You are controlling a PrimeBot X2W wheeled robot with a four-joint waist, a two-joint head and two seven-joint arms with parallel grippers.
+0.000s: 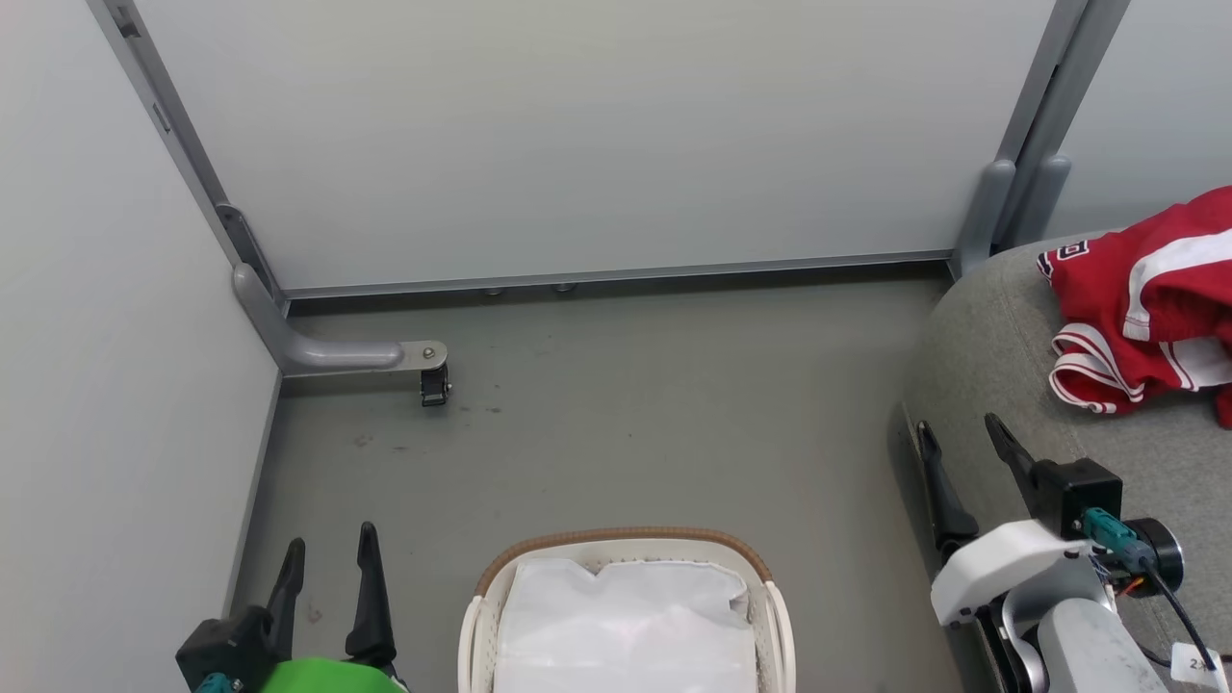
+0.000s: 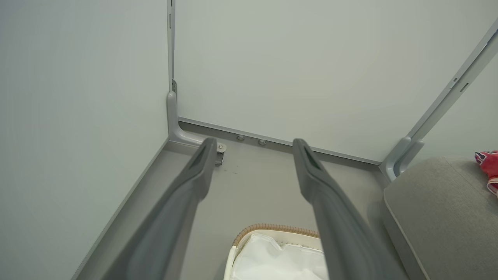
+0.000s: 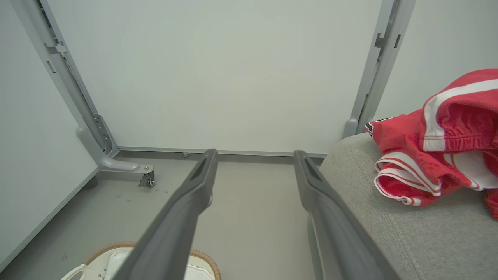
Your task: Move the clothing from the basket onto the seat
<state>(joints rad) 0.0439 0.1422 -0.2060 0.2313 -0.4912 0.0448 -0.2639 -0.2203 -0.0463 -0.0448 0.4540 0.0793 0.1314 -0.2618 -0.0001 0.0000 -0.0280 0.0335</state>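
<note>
The red clothing [image 1: 1145, 298] with white stripes lies crumpled on the grey seat [image 1: 982, 356] at the right; the same clothing [image 3: 432, 147] rests on the seat [image 3: 408, 229] in the right wrist view. The white basket [image 1: 770, 616] with its brown rim stands on the floor at bottom centre, holding the white liner cloth [image 1: 626, 626]. My left gripper [image 1: 327, 551] is open, low to the left of the basket. Over the seat's front edge my right gripper [image 1: 962, 428] is open and empty, a short way from the clothing.
Pale partition walls close off the left and back sides. A grey metal foot with a small caster [image 1: 433, 383] juts onto the grey floor [image 1: 626, 414] at the left corner. A grey post [image 1: 1001, 207] stands beside the seat.
</note>
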